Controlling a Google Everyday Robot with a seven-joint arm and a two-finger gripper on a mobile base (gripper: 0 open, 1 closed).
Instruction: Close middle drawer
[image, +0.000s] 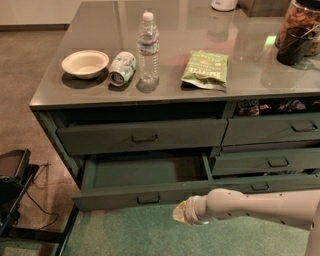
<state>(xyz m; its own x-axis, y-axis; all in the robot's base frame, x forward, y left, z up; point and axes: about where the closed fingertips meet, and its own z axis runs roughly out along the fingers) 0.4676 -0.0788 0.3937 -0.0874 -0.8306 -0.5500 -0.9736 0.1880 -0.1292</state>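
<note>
The middle drawer (115, 196) is the wide dark grey-green drawer of the left stack. It stands pulled well out, showing its green inside and a small dark pull (148, 198) at the centre of its front. My gripper (180, 213) is at the end of the pale arm that reaches in from the right. It sits just below and in front of the drawer's front, right of the pull. I cannot tell whether it touches the front.
The top drawer (142, 136) above is slightly out. Narrower drawers (272, 131) stand in the right stack. On the counter are a bowl (85, 63), a tipped can (122, 67), a water bottle (148, 47), a green chip bag (205, 69) and a jar (300, 30). Black equipment (12, 175) stands on the floor at left.
</note>
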